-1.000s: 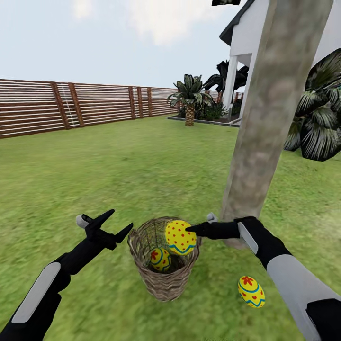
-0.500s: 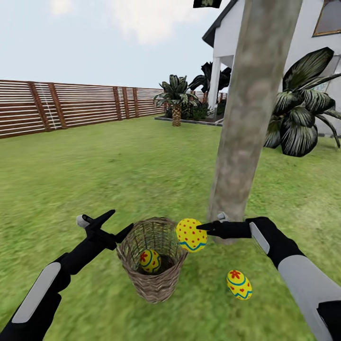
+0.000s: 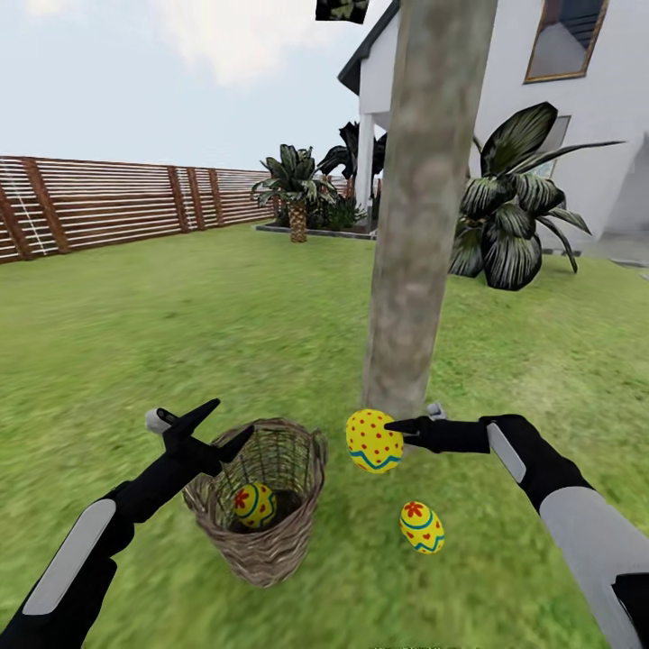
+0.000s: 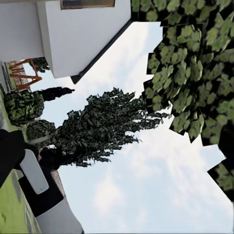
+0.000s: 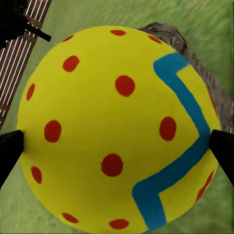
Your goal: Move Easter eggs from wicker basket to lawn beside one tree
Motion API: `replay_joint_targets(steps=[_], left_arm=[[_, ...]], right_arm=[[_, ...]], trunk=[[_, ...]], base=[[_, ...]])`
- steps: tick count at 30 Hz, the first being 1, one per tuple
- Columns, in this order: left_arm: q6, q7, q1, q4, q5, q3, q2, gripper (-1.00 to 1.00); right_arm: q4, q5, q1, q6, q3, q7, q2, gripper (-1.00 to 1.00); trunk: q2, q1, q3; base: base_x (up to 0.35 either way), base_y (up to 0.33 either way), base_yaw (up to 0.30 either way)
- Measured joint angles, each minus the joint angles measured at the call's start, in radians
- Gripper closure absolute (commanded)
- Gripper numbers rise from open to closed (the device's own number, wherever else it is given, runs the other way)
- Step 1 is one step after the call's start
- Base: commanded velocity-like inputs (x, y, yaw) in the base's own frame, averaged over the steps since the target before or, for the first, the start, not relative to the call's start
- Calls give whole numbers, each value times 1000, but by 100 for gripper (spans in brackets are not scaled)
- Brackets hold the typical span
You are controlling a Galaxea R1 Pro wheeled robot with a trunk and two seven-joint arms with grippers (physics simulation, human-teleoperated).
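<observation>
Carrying a dotted egg (image 3: 373, 441), the right claw (image 3: 397, 426) pinches it just in front of the foot of the tree (image 3: 416, 216) in the head view. A second ago that egg hung over the wicker basket's (image 3: 259, 509) rim; now it is clear of the basket and beside the trunk, so what remains for it is lowering and release. The whole picture has also slid, which is the camera turning, not the garden moving. A flowered egg (image 3: 421, 526) already lies on the lawn (image 3: 180, 342) near the trunk, and the third egg (image 3: 254, 504) sits inside the basket, so one more trip looks needed. The left claw (image 3: 221, 425) hangs spread and empty beside the basket's rim.

From the left wrist view there is sky, blocky foliage (image 4: 195, 63), a dark thin tree (image 4: 102, 129) and a corner of the white house (image 4: 78, 34).

From the right wrist view the dotted egg (image 5: 117, 131) looms large, dark fingertips (image 5: 9, 151) pressed on its two sides, with basket weave (image 5: 195, 58) and grass behind.
</observation>
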Motion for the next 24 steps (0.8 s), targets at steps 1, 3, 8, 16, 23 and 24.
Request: replay_joint_targets(steps=[1, 3, 8, 16, 23, 24], left_arm=[[0, 1, 0, 0, 0, 0, 0, -100], [0, 2, 0, 0, -2, 0, -1, -100], [0, 3, 0, 0, -2, 0, -1, -100], [0, 3, 0, 0, -2, 0, -1, -100], [0, 3, 0, 0, -2, 0, -1, -100], [0, 3, 0, 0, -2, 0, -1, -100]], right_arm=[[0, 0, 0, 0, 0, 0, 0, 100], [1, 0, 0, 0, 0, 0, 0, 100], [1, 0, 0, 0, 0, 0, 0, 100], [13, 3, 0, -3, -1, -8, 0, 100], [20, 5, 1, -12, -2, -16, 0, 100], [20, 5, 1, -12, -2, -20, 0, 100]], trunk=[[0, 0, 0], [0, 0, 1], [0, 0, 3], [0, 0, 7], [0, 0, 10], [0, 0, 11]], base=[[0, 0, -278], [0, 0, -278], [0, 0, -278], [0, 0, -278], [0, 0, -276], [0, 0, -268]])
